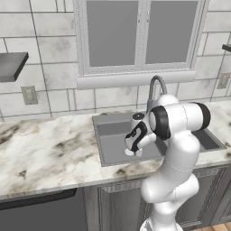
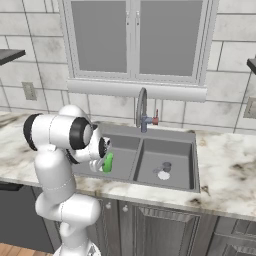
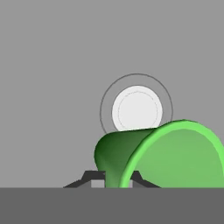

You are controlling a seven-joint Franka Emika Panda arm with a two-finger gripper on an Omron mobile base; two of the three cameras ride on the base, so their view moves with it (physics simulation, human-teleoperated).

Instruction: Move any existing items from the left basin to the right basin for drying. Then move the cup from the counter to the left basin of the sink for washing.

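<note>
The gripper (image 3: 111,179) is closed on the green cup (image 3: 166,155), whose side wall sits between the two dark fingertips (image 3: 89,177) while its wide rim tips out toward four o'clock in the hand view. Beyond the cup lies the flat dark floor of the left basin (image 3: 48,87), with its pale round drain (image 3: 137,109) at twelve o'clock from the fingertips. In the right base view the cup (image 2: 107,162) hangs at the end of the bent white arm (image 2: 60,165), over the left basin (image 2: 125,150) near its front edge. The right basin (image 2: 175,155) sits at three o'clock from it, with a small grey cylinder (image 2: 166,166) lying on its floor just beside that basin's pale drain (image 2: 163,175). The faucet (image 2: 142,112) rises at the back rim of the sink (image 2: 150,135), at about one o'clock from the cup. The marble worktop (image 1: 45,149) spreads out at nine o'clock from the sink (image 1: 106,140) in the left base view.
</note>
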